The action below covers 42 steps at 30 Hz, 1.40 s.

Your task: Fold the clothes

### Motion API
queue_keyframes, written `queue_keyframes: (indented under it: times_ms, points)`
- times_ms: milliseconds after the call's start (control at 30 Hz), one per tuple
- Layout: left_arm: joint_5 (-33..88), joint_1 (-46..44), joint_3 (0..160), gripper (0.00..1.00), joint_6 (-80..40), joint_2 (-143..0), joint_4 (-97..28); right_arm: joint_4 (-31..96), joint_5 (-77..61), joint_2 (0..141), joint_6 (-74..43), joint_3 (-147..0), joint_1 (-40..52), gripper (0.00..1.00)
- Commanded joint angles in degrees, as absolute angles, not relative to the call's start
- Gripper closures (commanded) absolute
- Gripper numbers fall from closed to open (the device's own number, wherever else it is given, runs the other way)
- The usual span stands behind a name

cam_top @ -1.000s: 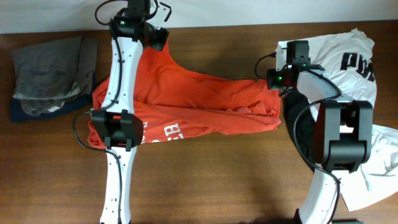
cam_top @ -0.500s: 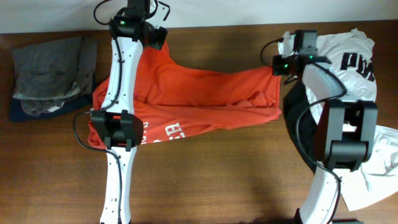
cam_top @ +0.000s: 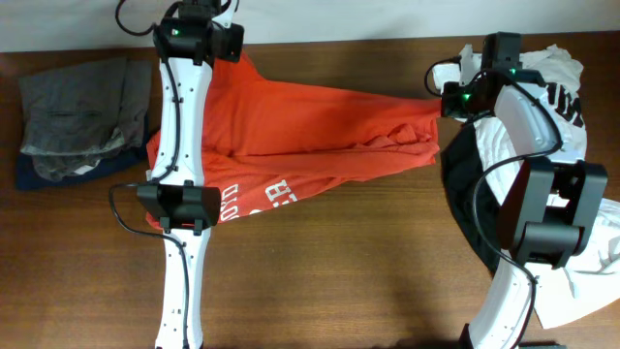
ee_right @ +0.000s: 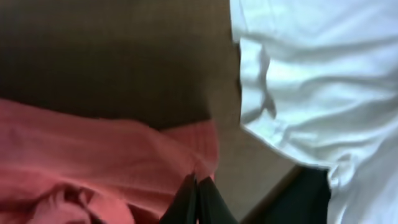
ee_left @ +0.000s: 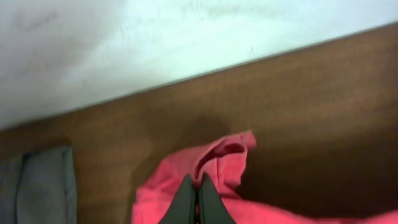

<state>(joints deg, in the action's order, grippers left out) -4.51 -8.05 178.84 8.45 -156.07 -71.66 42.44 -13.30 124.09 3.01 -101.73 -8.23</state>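
An orange shirt point(cam_top: 310, 136) with white letters lies stretched across the middle of the wooden table. My left gripper point(cam_top: 235, 55) is shut on its far left corner point(ee_left: 217, 158) near the table's back edge. My right gripper point(cam_top: 441, 105) is shut on its far right corner point(ee_right: 193, 155). The cloth hangs taut between the two grippers and its lower part trails on the table.
A folded grey garment on dark blue cloth point(cam_top: 73, 116) lies at the left. A white shirt with black letters point(cam_top: 542, 87) and more white and dark clothes point(cam_top: 601, 242) lie at the right. The white wall point(ee_left: 155, 37) runs behind the table's back edge.
Both grippers moved toward the table's back edge and apart, pulling the shirt's top edge up and taut. The lettered part slid up and to the right.
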Motion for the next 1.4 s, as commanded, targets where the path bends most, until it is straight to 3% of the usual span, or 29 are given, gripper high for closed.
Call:
queue_keyframes:
  times_ms: [0, 467, 1367]
  points:
    - [-5.87, -7.77, 179.87, 1.00, 6.63, -155.06, -75.50, 46.44, -14.85, 123.72, 3.75, -105.73, -8.86, 0.96]
    - [-8.01, -7.07, 179.87, 1.00, 4.43, -155.06, -96.25, 62.92, -15.05, 123.72, 5.58, -110.69, -9.02, 0.96]
    - [-7.11, -7.11, 175.11, 1.00, -4.27, -147.65, -96.73, 67.51, -16.51, 123.72, 5.63, -110.69, -9.02, 0.96]
